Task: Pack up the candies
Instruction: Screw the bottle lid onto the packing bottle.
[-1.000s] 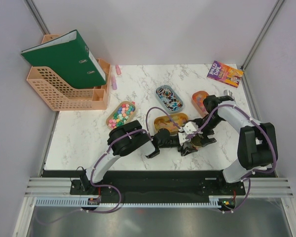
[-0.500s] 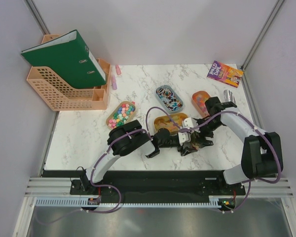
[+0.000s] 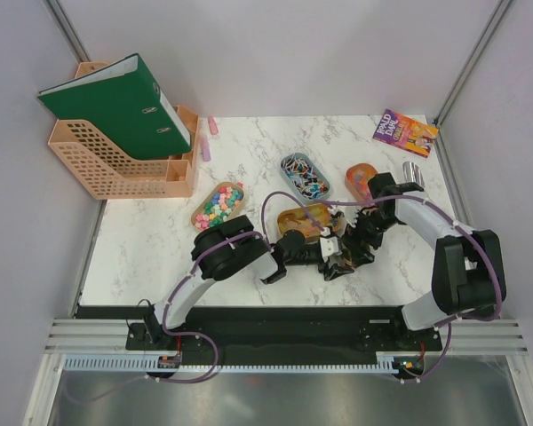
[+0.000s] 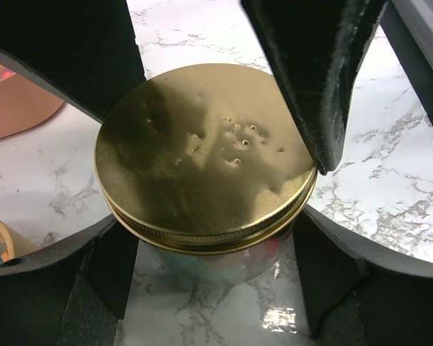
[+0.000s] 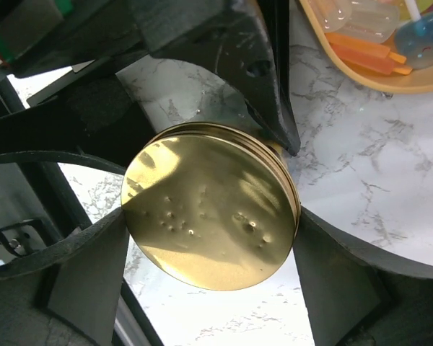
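The candies (image 3: 218, 205) fill an oval tray (image 3: 196, 218) left of centre in the top view, well apart from my pincers. Just below centre stands a jar (image 4: 216, 263) with its gold lid (image 4: 202, 144) on. My left pincer (image 4: 208, 225) is clamped on the jar under the lid. My right pincer (image 5: 213, 216), reaching in from the right, seems clamped on the lid's rim.

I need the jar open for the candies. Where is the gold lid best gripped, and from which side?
Grip the gold lid by its ridged side rim, pinching opposite edges and coming straight down from above. Its top is a flat disc with no knob, and it seems to sit level on the jar, so only the rim offers purchase.
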{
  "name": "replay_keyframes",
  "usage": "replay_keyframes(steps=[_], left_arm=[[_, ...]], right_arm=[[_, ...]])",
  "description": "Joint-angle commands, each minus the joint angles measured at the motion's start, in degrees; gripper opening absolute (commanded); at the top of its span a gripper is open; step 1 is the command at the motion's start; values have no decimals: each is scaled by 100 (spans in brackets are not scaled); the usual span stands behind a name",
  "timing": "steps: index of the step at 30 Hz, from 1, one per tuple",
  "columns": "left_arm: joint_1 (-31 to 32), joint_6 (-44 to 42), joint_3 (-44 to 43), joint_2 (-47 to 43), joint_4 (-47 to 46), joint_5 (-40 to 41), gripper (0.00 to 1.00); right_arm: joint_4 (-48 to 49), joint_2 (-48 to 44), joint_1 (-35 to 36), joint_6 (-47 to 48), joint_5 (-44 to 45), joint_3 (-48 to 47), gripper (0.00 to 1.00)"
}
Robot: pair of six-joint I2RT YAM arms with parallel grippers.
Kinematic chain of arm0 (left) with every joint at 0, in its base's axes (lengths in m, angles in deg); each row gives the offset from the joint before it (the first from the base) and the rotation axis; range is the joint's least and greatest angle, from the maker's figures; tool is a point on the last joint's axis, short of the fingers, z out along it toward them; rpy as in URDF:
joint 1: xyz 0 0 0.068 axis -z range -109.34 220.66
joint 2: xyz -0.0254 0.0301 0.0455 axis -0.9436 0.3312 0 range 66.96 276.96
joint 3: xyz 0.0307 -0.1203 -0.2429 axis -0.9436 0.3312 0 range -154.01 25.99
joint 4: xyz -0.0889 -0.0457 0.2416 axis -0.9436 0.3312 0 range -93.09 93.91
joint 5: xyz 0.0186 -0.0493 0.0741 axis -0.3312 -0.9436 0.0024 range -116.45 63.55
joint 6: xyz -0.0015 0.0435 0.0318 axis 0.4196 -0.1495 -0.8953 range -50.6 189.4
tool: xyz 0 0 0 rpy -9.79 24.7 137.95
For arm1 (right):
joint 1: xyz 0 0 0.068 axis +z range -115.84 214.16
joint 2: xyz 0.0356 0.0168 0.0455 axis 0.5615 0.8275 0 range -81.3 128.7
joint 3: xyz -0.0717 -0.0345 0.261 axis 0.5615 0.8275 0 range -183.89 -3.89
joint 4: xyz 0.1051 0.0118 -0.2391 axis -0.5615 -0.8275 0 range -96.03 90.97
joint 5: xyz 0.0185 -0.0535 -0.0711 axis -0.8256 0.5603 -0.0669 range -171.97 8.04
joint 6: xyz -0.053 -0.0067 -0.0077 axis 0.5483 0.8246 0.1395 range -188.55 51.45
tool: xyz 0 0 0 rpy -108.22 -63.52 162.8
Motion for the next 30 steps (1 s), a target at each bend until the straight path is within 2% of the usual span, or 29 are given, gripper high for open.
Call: replay_keyframes(steps=[1, 2, 8, 12, 15, 18, 21, 24, 30], left_arm=[[-113, -351, 434, 332, 1762, 641, 2], [-113, -351, 452, 332, 1753, 650, 2], [-122, -438, 575, 270, 1744, 615, 2], [-122, -500, 584, 279, 1736, 598, 2], [-131, -509, 531, 305, 1753, 580, 2], [-131, -500, 452, 375, 1788, 527, 2], [-131, -526, 382, 402, 1867, 510, 2], [-131, -588, 347, 393, 1911, 483, 2], [-122, -518, 347, 384, 1937, 440, 2]], right_arm=[[-282, 531, 55, -739, 267, 379, 88], [-379, 374, 28, -580, 222, 300, 98], [-1073, -601, -735, 1212, 599, -77, 98], [-2056, -682, -1656, 2592, 845, -535, 98], [-2225, -585, -2027, 3786, 689, -886, 98], [-1999, -585, -2037, 5023, 58, -975, 98], [-1359, -787, -1775, 5677, -506, -721, 98], [-795, -963, -1309, 6178, -604, -290, 98], [-1117, -638, -623, 6628, -692, -394, 98]])
